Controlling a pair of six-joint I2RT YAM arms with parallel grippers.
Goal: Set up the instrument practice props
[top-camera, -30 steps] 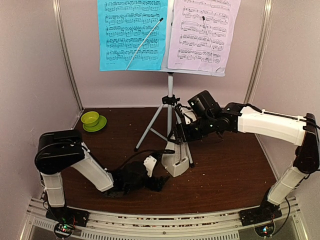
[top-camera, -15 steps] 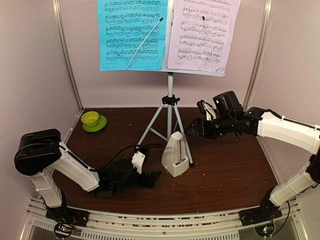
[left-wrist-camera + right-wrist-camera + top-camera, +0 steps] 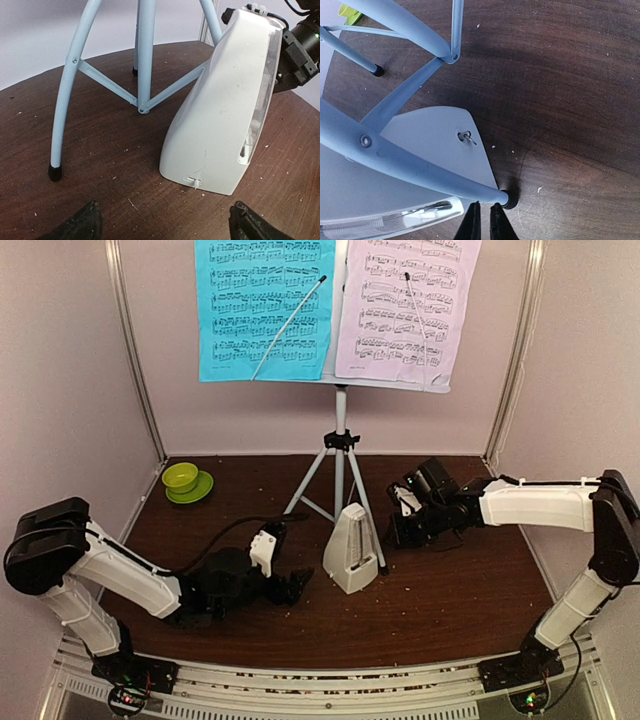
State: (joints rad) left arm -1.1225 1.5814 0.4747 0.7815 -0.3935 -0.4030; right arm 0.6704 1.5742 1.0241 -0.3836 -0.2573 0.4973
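The metronome (image 3: 350, 550) stands upright beside the tripod leg (image 3: 364, 510), its tip upward. Only the right wrist view shows its winding key (image 3: 465, 136). The left gripper (image 3: 168, 222) is spread wide; the right gripper (image 3: 482, 222) is closed, empty.

The white-sleeved left arm (image 3: 125, 575) lies low, reaching out to its right, and its black two-finger left gripper (image 3: 292, 586) has its fingertips (image 3: 90, 222) spread wide apart. The white right arm (image 3: 535, 505) stretches to its left with the wrist dipped. Its black right gripper (image 3: 396, 530) has its fingers (image 3: 472, 222) drawn together, with only a slit between them.
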